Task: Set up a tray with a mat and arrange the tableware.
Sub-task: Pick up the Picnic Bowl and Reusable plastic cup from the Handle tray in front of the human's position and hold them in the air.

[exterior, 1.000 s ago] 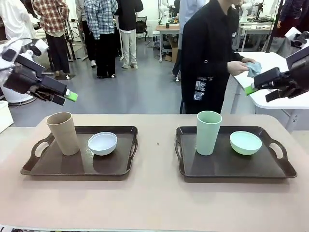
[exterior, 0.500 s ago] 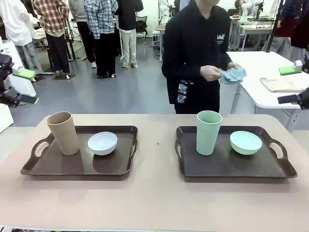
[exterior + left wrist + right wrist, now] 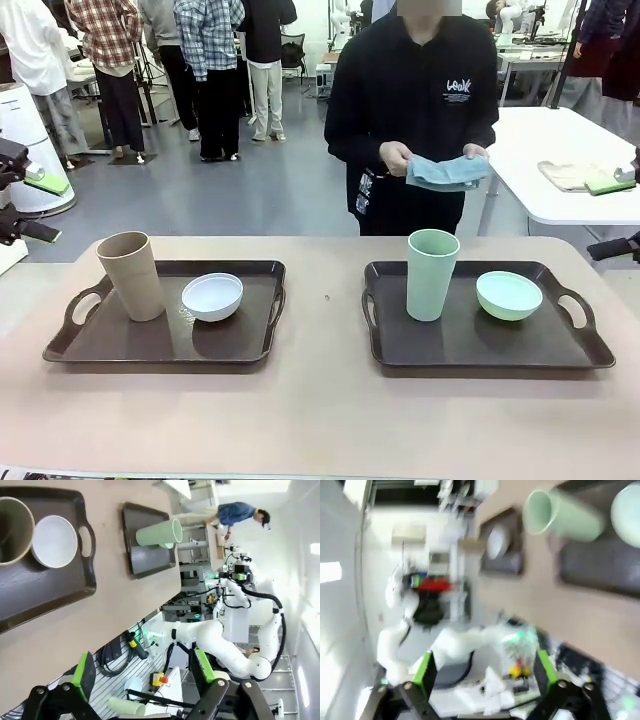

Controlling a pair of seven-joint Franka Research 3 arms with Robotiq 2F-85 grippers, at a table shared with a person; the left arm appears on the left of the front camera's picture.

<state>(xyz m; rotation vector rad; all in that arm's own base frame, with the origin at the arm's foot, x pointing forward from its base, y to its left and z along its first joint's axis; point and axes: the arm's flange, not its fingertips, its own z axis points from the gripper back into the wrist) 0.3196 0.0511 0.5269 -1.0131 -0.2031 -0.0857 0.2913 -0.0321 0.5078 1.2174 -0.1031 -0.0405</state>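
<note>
at far left, left gripper [image 3: 38,207] off the left end of the table [image 3: 320,420], jaws spread wide, nothing held; same in the left wrist view, green pads [image 3: 84,669] well apart with only floor clutter between.

next, left tray [image 3: 160,345], bare of any mat, carrying tan cup [image 3: 131,276] upright at its left end and white bowl [image 3: 212,296] near it on the right.

past the bare middle of the table, right tray [image 3: 480,345], also without a mat, with pale green cup [image 3: 432,274] upright on its left half and pale green bowl [image 3: 509,295] near it on the right.

above and beyond that tray, across the far edge, blue cloth [image 3: 445,172], probably the mat, stretched between the person's hands [image 3: 397,158], long axis running left to right, roughly level.

at far right, right gripper [image 3: 612,215] off the table's right end, jaws wide apart and empty; right wrist view blurred, yet showing nothing between the fingers.

judged from this: cloth up and across the table from both grippers, over the right tray's side, so nearer the right gripper than the left; well apart from either.
</note>
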